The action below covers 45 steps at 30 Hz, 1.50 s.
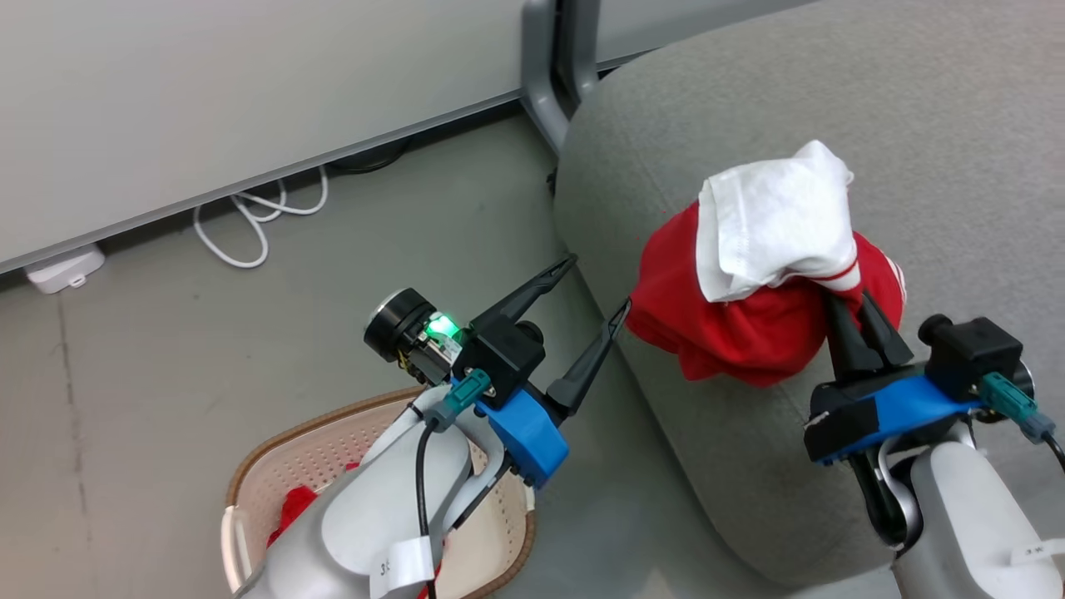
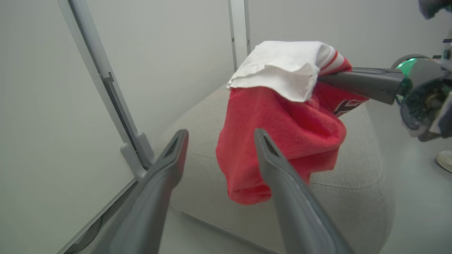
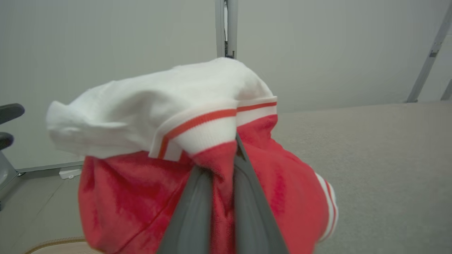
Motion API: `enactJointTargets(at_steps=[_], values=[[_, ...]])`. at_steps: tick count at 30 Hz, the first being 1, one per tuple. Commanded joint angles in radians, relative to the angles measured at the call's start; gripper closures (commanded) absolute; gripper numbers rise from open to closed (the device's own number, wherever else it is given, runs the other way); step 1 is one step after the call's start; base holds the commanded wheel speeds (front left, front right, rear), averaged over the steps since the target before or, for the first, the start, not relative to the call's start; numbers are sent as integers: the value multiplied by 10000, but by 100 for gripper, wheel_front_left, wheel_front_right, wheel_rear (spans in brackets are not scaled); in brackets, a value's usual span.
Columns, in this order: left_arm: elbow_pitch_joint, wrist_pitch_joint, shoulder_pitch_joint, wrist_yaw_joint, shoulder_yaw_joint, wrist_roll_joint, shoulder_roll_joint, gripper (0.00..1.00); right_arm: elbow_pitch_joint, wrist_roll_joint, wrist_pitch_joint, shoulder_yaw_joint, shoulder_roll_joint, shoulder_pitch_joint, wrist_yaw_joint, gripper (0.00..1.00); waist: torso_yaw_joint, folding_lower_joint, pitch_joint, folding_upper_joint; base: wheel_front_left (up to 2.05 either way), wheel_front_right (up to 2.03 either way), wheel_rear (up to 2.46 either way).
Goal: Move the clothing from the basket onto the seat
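My right gripper [image 1: 850, 293] is shut on a red garment [image 1: 749, 329] with white lining and red-white striped trim, which hangs bunched over the left edge of the grey seat [image 1: 932, 108]. In the right wrist view the shut gripper [image 3: 220, 165] pinches the garment's red fabric [image 3: 123, 190] just under the trim. My left gripper [image 1: 599, 284] stands open and empty, just left of the garment. Its open tips [image 2: 219, 132] point toward the cloth [image 2: 282, 134]. The basket [image 1: 250, 466] sits on the floor at the lower left. More red clothing [image 1: 293, 507] lies inside it, partly hidden by my left arm.
A grey partition post [image 1: 545, 75] stands on the floor behind the seat's corner. A white cable [image 1: 250, 225] and a white box [image 1: 62, 270] lie along the wall base. A pale shoe [image 2: 445, 160] shows at the right edge beyond the seat [image 2: 353, 169].
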<state>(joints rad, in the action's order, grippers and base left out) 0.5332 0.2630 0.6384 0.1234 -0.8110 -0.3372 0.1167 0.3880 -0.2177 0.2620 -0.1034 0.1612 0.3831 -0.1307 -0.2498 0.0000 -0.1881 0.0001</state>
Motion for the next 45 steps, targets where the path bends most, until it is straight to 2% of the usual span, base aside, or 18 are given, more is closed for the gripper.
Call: enactJointTargets(at_steps=[1, 9, 21, 31, 40, 45], values=[[-26, 27, -139, 9, -35, 40, -11, 0, -200, 85, 45, 165, -99, -276, -1, 100, -313, 0, -16, -1, 0, 0, 0], [9, 27, -216, 43, -307, 44, -77, 0, -779, 200, 45, 628, -350, -1062, -1, 100, -848, 0, -81, -1, 0, 0, 0], [-308, 27, -131, -40, -124, 165, 42, 0, -1076, 132, 45, 809, -387, -775, -1, 100, -911, 0, -178, -1, 0, 0, 0], [-533, -48, 710, -79, -50, 457, 380, 0, -1674, 278, 45, 1885, -199, 1828, -1, 100, -511, 0, -1662, -1, 0, 0, 0], [-1137, -344, 1828, -86, -44, 866, 780, 0, -1931, 406, 42, 4007, 880, 4701, -1, 100, 130, 0, -3807, -1, 0, 0, 0], [-1551, -470, 2286, -149, -12, 1026, 987, 0, -1545, 502, 40, 5042, 1592, 5544, -1, 100, 365, 0, -4752, -1, 0, 0, 0]])
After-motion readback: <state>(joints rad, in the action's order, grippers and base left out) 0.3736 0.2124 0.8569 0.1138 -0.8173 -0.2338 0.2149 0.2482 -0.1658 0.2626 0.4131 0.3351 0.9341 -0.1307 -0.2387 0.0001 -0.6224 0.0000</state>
